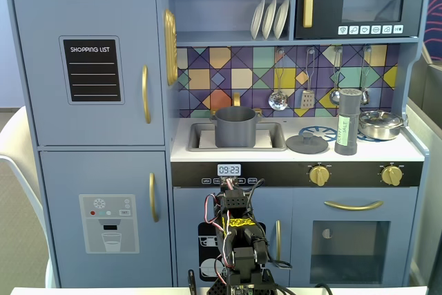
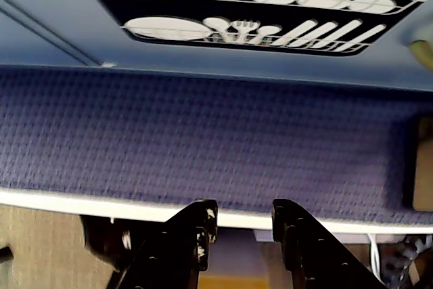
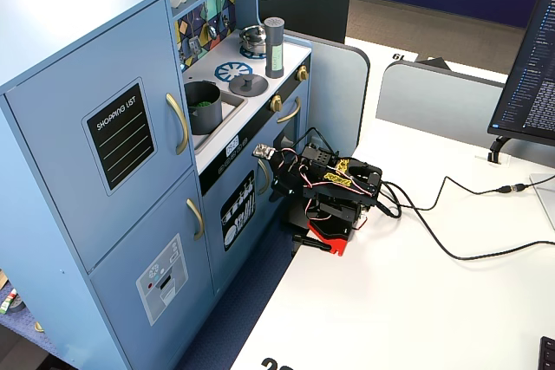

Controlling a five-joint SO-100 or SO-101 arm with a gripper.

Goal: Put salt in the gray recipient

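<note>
**Listener:** Where is the salt right now?

**Operator:** In a fixed view I see the salt shaker (image 1: 347,121) standing upright on the toy kitchen's white countertop (image 1: 421,151), at about three o'clock from the frame's centre. It is a tall, dark gray cylinder with a pale green label. A shiny steel pan (image 1: 380,124) sits just beside it at its three o'clock, and a flat gray lid (image 1: 307,144) lies near it at its eight o'clock.

**Listener:** And the gray pot?

**Operator:** The gray pot (image 1: 235,127) stands in the sink (image 1: 273,145), at nine o'clock from the shaker and well apart from it. In a fixed view from the side, something green shows inside the pot (image 3: 203,107).

**Listener:** Where is my arm?

**Operator:** The arm (image 3: 325,181) is folded low on the white table (image 3: 416,301), in front of the kitchen's lower doors, at six o'clock in the front-on fixed view and far below the countertop.

**Listener:** What is the pincer doing?

**Operator:** In the wrist view the gripper (image 2: 245,216) enters from six o'clock. Its two black fingers (image 2: 196,225) stand parted with a clear gap, holding nothing. Beyond them I see blue carpet (image 2: 203,133) and a dishwasher decal (image 2: 257,5) at twelve o'clock.
</note>
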